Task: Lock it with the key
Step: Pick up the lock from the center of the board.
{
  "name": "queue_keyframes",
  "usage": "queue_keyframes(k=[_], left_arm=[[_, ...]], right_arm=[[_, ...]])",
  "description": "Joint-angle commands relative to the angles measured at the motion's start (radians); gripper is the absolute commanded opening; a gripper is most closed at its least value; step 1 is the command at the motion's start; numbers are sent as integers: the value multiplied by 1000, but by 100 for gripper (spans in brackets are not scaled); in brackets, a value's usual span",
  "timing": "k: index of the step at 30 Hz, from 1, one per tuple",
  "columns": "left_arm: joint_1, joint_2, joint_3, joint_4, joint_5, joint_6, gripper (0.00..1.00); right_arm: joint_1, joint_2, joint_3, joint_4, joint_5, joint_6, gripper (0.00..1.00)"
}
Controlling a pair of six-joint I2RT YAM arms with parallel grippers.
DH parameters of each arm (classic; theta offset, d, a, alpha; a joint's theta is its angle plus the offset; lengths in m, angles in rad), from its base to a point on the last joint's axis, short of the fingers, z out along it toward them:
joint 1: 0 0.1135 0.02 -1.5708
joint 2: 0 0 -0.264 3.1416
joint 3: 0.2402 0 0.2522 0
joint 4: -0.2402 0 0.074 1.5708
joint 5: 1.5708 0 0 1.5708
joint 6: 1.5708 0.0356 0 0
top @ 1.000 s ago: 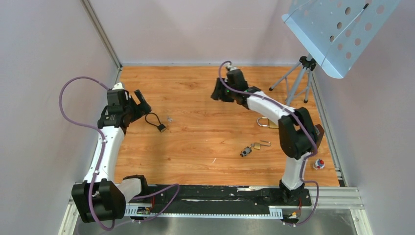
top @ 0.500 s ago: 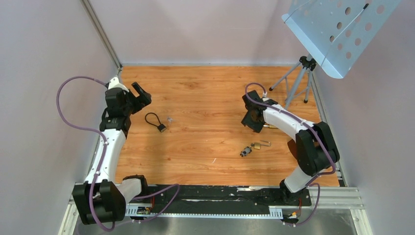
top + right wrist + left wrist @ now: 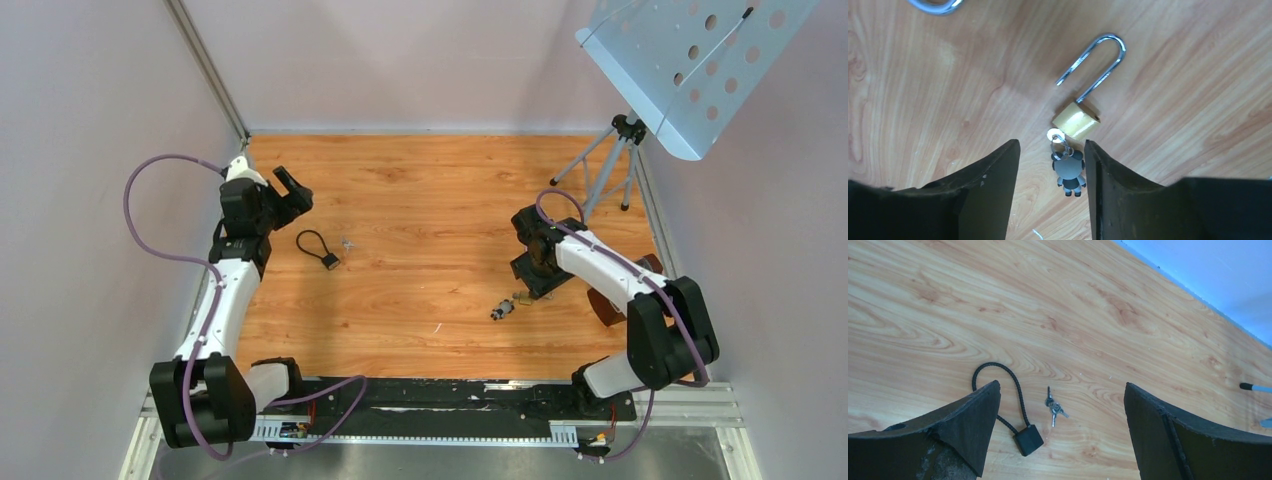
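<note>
The left arm point(image 3: 215, 300) is standing up from its base at 7 o'clock in the top view. Its forearm is leaning toward 12 o'clock, and its wrist is bending so that the left claw point(image 3: 293, 190) is pointing toward 2 o'clock. That claw's jaws are gaping wide, gripping nothing. The right arm point(image 3: 610, 270) is folding at its elbow near 4 o'clock, with the forearm stretching toward 10 o'clock. The right claw point(image 3: 530, 285) is facing straight down, its fingers point(image 3: 993, 185) standing parted and holding nothing.
</note>
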State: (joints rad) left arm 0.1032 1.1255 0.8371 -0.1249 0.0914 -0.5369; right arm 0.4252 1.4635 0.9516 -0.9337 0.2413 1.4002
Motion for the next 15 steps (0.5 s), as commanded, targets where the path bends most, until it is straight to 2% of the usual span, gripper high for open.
queue_keyframes(k=[1,4,11,15], left_arm=[[-20,-44,-37,61,-11,8,98],[-26,-50,-52,63,-10,0,98],[-30,-48,-67,72,14,-16,98],[-30,-47,-68,72,26,-19,98]], right_arm=[[-11,-7,-22,-49,-3,126,54],[-19,26,-10,-43,-4,139,59],[-41,124,17,-32,-25,173,59],[-42,135,6,-13,-14,203,65]])
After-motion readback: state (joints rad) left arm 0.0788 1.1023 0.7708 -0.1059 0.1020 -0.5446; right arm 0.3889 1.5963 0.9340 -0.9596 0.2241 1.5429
